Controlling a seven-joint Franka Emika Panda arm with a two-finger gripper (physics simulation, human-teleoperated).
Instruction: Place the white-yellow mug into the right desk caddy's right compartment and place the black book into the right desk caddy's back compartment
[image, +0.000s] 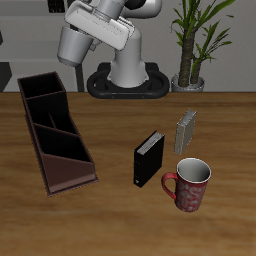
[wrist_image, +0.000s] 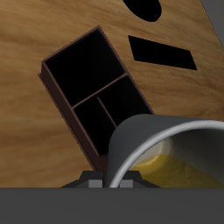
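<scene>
The end effector (wrist_image: 112, 179) holds the white mug with the yellow inside (wrist_image: 171, 153) high above the long dark brown caddy (wrist_image: 92, 92), ready to drop it in.

Light was even and soft, the renders sharp. No shadows sat beside the black book (image: 149, 158). The white-yellow mug (wrist_image: 171, 150) loomed large and shaded against the gripper.
</scene>
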